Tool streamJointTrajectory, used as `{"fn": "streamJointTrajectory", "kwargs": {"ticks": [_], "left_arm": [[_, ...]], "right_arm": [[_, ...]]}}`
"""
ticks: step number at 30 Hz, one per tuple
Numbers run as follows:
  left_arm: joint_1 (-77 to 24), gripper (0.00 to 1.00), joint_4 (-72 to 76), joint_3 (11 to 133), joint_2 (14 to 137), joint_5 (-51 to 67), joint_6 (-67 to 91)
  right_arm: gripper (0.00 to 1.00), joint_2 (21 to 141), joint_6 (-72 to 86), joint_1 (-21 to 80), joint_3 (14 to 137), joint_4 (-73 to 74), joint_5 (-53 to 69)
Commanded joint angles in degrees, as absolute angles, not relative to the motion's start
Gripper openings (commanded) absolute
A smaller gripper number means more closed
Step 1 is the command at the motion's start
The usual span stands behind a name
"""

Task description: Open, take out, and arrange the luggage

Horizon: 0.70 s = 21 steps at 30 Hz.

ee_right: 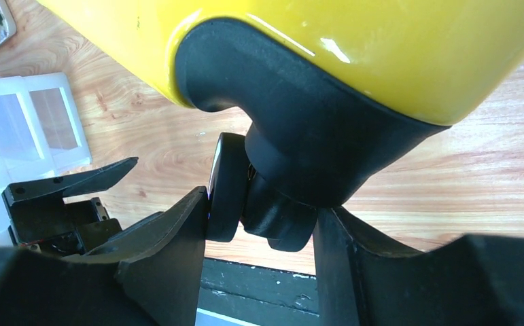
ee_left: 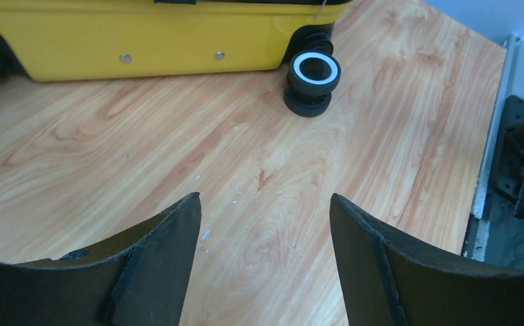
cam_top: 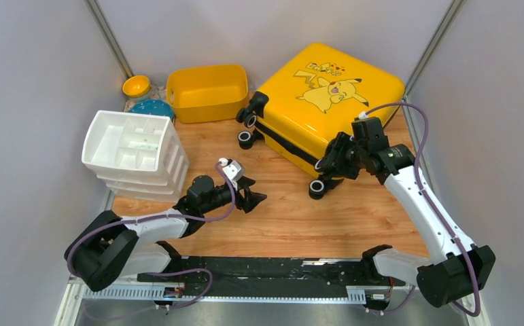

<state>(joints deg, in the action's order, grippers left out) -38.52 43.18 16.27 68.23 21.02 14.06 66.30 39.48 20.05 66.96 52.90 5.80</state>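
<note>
The luggage (cam_top: 327, 95) is a yellow hard-shell suitcase with a Pikachu print. It lies flat and zipped at the back right of the wooden table. My right gripper (cam_top: 332, 165) is at its near corner. In the right wrist view the right gripper (ee_right: 262, 217) is shut on the black caster wheel (ee_right: 226, 187) under the yellow shell (ee_right: 381, 41), with both fingers touching it. My left gripper (cam_top: 255, 197) hovers open over bare wood at mid-table. In its own view the left gripper (ee_left: 266, 204) holds nothing, and the luggage's side (ee_left: 143, 34) and a wheel (ee_left: 311, 78) lie ahead of it.
A white compartmented organiser (cam_top: 133, 149) stands at the left. Behind it are a yellow plastic tub (cam_top: 208, 92), a small yellow bowl (cam_top: 136, 85) and a blue round item (cam_top: 153, 109). Grey walls close in both sides. A black rail (cam_top: 266, 272) runs along the near edge.
</note>
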Motion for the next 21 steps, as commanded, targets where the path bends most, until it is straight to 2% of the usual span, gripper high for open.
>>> {"fn": "streamJointTrajectory", "kwargs": {"ticks": [1,10,15,21], "left_arm": [[-42.2,0.77,54.6,18.6,73.3,17.6,6.3],[-53.8,0.7,68.5,26.3,88.1,9.4,-1.1],[-56.4,0.64,75.4,34.2,98.4,5.8,-1.7],[-57.7,0.59,79.7,42.5,108.2,7.5,-0.4]], "right_arm": [[0.0,63.4,30.5,19.8,70.2,44.5,5.3],[0.0,60.8,32.8,16.8,65.0,44.2,10.0],[0.0,60.4,33.5,16.7,65.0,43.9,10.5],[0.0,60.3,32.6,16.7,64.3,44.6,9.9]]}}
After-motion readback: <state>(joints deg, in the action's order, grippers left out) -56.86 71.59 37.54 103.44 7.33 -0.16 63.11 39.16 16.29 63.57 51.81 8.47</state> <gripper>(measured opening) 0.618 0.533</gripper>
